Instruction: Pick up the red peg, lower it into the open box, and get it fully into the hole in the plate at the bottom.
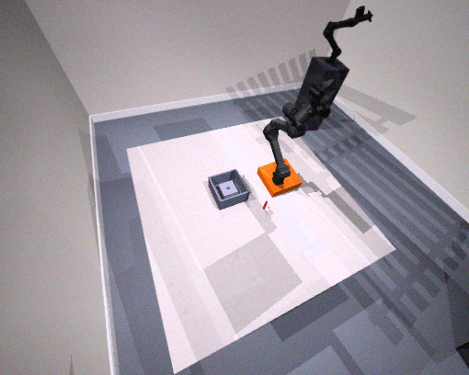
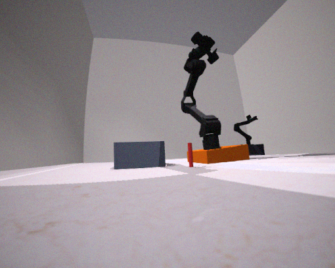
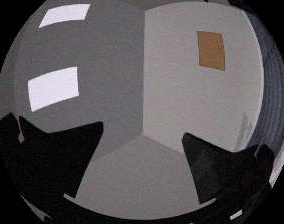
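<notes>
The red peg (image 1: 265, 205) (image 2: 190, 155) stands upright on the white surface, between the box and the arm's orange base, a little nearer the exterior camera. The open blue-grey box (image 1: 234, 201) (image 2: 138, 155) stands beside it. In the top view a light plate (image 1: 223, 190) with a small dark hole shows at the bottom of the box; the box walls hide it in the exterior view. My gripper (image 3: 144, 133) is open, with its two dark fingers wide apart and nothing between them. The arm is raised, and the gripper is high above and away from the peg and box.
The orange base (image 1: 293, 185) (image 2: 228, 154) carries the arm close to the peg. A second, smaller-looking black arm (image 1: 332, 41) (image 2: 241, 131) stands on a dark block (image 1: 322, 75) (image 2: 257, 150) farther back. The wrist view shows walls, ceiling and a brown panel (image 3: 211, 50).
</notes>
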Motion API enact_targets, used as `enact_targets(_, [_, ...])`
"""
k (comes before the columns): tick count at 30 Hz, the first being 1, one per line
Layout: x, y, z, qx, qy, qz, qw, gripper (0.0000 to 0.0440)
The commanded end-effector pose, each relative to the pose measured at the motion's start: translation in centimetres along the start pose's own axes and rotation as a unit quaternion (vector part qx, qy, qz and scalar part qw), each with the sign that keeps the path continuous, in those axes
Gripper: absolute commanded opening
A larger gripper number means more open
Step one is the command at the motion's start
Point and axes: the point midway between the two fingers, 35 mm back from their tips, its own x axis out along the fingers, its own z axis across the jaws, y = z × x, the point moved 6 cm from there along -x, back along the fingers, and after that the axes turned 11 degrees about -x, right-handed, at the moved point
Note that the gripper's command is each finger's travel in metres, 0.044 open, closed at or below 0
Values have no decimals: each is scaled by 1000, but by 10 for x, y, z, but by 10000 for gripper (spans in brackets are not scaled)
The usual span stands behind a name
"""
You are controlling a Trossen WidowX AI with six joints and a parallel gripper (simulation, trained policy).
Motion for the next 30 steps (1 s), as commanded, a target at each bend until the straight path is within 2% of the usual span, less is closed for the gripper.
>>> enact_targets(1, [-1, -2, 1, 14, -8, -5, 1000, 415])
enact_targets(3, [-2, -8, 2, 44, -22, -17, 999, 439])
enact_targets(9, [-7, -27, 4, 133, -60, -53, 988, 440])
enact_targets(15, [-14, -46, 5, 216, -100, -94, 967, 440])
enact_targets(22, [-25, -68, 7, 308, -155, -136, 929, 440])
enact_targets(30, [-42, -91, 9, 403, -230, -170, 870, 440])
